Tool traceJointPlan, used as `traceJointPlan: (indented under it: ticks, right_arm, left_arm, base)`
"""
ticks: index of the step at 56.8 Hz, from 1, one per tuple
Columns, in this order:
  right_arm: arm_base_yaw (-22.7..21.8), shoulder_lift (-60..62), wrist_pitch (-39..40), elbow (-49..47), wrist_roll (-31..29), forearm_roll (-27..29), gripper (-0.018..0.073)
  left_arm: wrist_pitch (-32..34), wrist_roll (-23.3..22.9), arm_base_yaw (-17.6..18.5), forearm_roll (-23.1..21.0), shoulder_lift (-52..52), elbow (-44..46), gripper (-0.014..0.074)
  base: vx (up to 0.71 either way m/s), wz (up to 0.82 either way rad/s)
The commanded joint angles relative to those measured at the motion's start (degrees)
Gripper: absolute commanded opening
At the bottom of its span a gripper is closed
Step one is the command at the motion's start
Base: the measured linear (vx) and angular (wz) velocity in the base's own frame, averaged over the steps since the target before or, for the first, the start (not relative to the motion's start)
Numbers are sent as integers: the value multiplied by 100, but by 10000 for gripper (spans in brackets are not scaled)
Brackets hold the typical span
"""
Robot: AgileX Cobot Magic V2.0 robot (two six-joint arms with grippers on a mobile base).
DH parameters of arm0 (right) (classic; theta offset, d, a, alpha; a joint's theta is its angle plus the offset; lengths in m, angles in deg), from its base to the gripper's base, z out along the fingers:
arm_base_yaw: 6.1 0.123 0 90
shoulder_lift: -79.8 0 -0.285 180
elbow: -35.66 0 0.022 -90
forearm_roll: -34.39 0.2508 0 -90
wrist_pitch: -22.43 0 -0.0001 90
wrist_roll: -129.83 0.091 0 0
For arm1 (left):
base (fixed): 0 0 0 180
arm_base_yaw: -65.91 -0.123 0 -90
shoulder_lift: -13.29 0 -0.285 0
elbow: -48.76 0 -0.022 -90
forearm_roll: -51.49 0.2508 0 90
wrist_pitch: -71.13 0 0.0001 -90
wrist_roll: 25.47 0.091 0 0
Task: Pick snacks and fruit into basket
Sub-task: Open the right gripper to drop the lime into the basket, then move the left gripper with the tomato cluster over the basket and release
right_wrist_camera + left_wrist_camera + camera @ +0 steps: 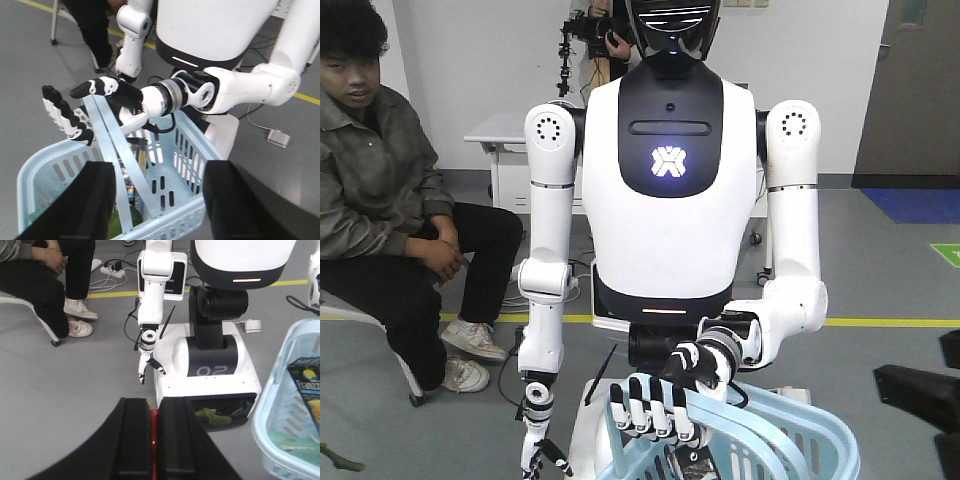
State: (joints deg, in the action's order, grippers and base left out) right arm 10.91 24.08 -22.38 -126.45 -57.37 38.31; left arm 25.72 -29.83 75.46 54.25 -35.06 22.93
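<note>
While the basket point(35, 167), hung by its handles from a humanoid's hand point(107, 97), already holds a snack box point(306, 382) inside its rim, the right gripper point(157, 200) gapes empty and the left gripper point(154, 432) sits nearly closed on an unidentifiable red sliver, so loading appears unfinished.

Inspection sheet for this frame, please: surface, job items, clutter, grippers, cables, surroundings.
Surface: grey floor; no table seen under the basket.
Job's things: light blue slotted plastic basket, holding a dark box with a yellow picture and something green at the bottom; no fruit can be made out.
Clutter: none made out.
Grippers: left gripper jaws close together, a red strip between, unidentifiable; right gripper jaws wide apart above the basket. The humanoid's black-and-white hand is at the basket handles.
Cables: white power strip with leads on the floor.
Surroundings: seated person, yellow floor line.
</note>
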Motion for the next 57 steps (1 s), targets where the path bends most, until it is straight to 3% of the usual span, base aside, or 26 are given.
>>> traceJointPlan:
  ticks: [1, 9, 22, 29, 38, 57]
  right_arm:
    - [-224, 250, 305, -175, 179, -109, 413]
    - [-355, 471, 244, -160, 237, -130, 400]
    - [-355, 483, 247, -160, 243, -124, 400]
    - [-355, 483, 239, -160, 243, -111, 400]
    - [-355, 483, 236, -160, 238, -112, 400]
    - [-355, 483, 236, -160, 238, -112, 400]
  left_arm:
    - [676, -17, 9, -367, -100, 189, -6]
    - [787, 240, 9, -1683, -553, 189, -5]
    - [1011, 1441, 13, -4223, -1708, 189, -3]
    - [959, 1862, 13, -5229, -2231, 189, -3]
    - [754, 1893, 117, -5976, -2690, 189, -3]
    - [804, 2151, 946, -7168, -3452, 189, -3]
  base:
    - [0, 0]
    - [0, 0]
    - [0, 0]
    - [0, 0]
    - [0, 0]
    - [0, 0]
